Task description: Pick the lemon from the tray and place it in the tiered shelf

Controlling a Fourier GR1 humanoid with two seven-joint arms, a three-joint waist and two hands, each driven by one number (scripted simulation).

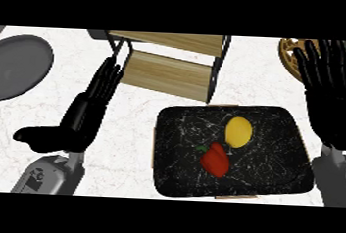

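Observation:
A yellow lemon (238,131) lies on the black marbled tray (181,153), right of the tray's middle. Just below and left of it lies a red pepper (216,159), nearly touching it. The tiered shelf (169,67), with wooden boards in a dark frame, stands behind the tray at the top centre. My right hand (330,91) is open, fingers straight and pointing away, beside the tray's right edge and holding nothing. My left hand (82,112) is open too, left of the shelf and tray, its fingers stretched toward the shelf's left post.
A grey round plate (15,65) sits at the far left. A woven yellow basket (294,52) shows at the top right, partly behind my right hand. White marble counter (124,150) lies between my left hand and the tray.

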